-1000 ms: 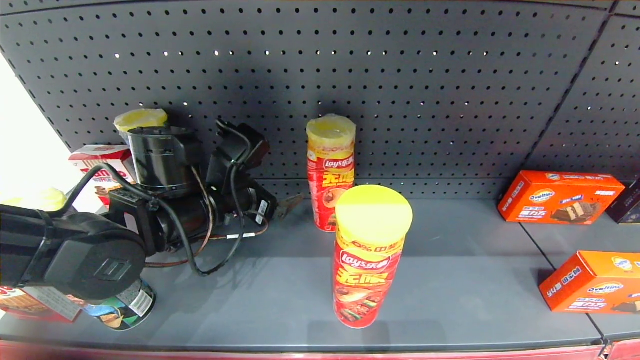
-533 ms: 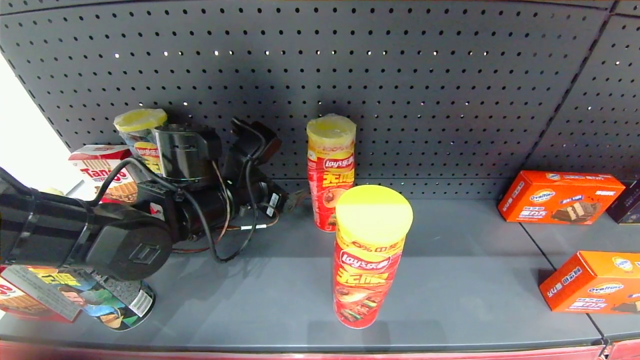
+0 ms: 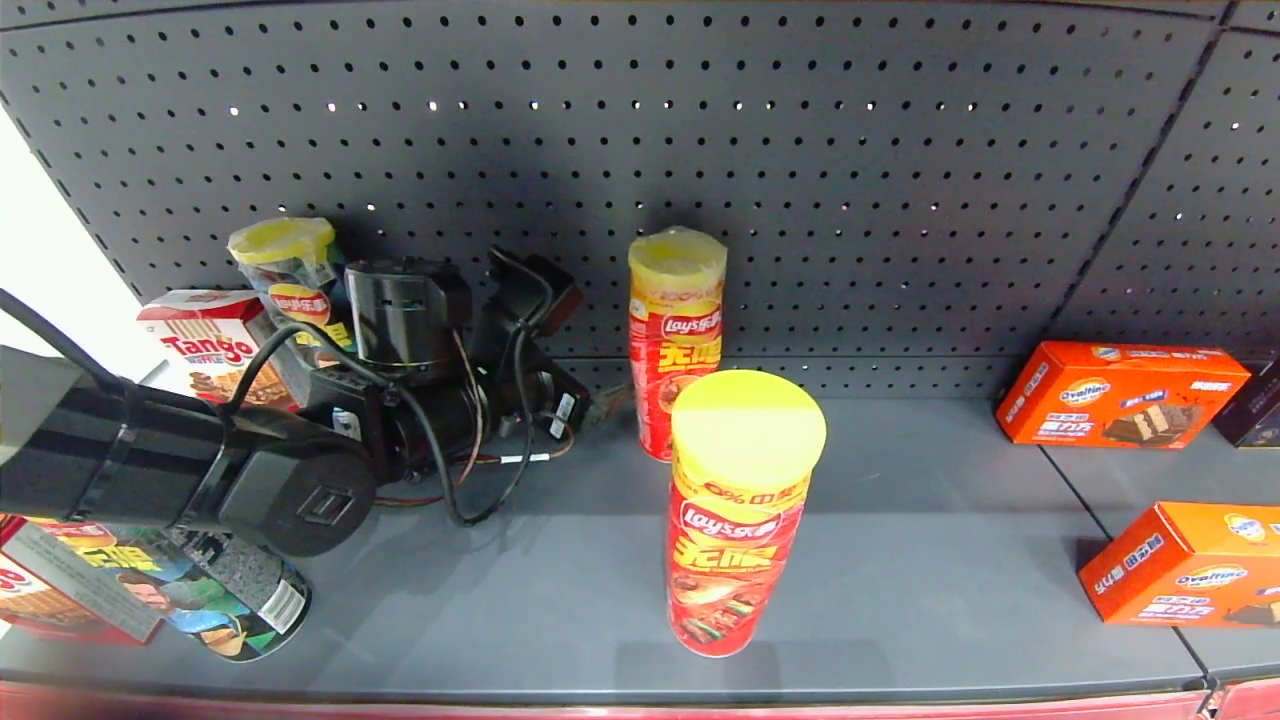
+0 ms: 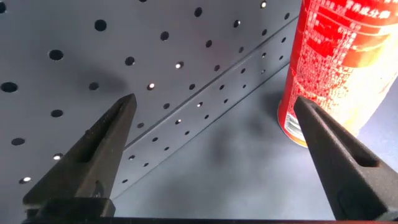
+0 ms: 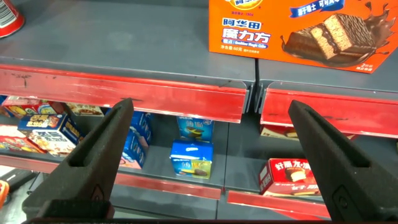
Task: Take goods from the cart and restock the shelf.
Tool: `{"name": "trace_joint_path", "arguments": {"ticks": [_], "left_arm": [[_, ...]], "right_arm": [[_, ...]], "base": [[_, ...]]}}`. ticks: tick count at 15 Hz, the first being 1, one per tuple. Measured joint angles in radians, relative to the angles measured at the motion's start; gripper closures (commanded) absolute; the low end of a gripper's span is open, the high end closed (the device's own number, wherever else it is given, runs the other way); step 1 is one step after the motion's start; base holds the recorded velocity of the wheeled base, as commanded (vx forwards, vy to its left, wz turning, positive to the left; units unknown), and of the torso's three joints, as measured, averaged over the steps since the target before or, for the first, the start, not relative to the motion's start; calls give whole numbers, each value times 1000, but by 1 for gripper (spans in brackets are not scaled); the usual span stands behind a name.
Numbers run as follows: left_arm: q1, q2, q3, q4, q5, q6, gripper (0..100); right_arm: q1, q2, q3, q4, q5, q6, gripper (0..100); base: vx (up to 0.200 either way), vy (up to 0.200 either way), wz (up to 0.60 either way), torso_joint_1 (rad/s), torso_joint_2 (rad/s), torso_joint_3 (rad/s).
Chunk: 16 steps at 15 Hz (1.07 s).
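Head view: left hand point(image 3: 607, 403) spread wide beside rear can point(image 3: 677, 345), pegboard point(image 3: 800, 150) behind.

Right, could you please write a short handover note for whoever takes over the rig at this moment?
Left gripper: open, empty, low on the shelf, beside the rear can.
Right gripper: open, empty, facing the shelf's front edge.
Done: two cans stand upright mid-shelf, with the front can nearer the edge.
Left: draw the left arm clear without tipping the rear can, then probably fetch the next item.
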Motion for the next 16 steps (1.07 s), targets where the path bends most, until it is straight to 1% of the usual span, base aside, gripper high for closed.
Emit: {"name": "trace_joint_path", "arguments": {"ticks": [11, 13, 16], "left_arm": [[-26, 10, -8, 0, 1, -3, 0], [-26, 8, -5, -18, 0, 0, 0], [-26, -39, 2, -16, -1, 0, 0]], "right_arm": [[0, 0, 0, 0, 0, 0, 0], [-1, 0, 0, 0, 0, 0, 0], [-1, 0, 0, 0, 0, 0, 0]], "base": [[0, 0, 0, 0, 0, 0], [0, 0, 0, 0, 0, 0], [0, 0, 0, 0, 0, 0]]}}
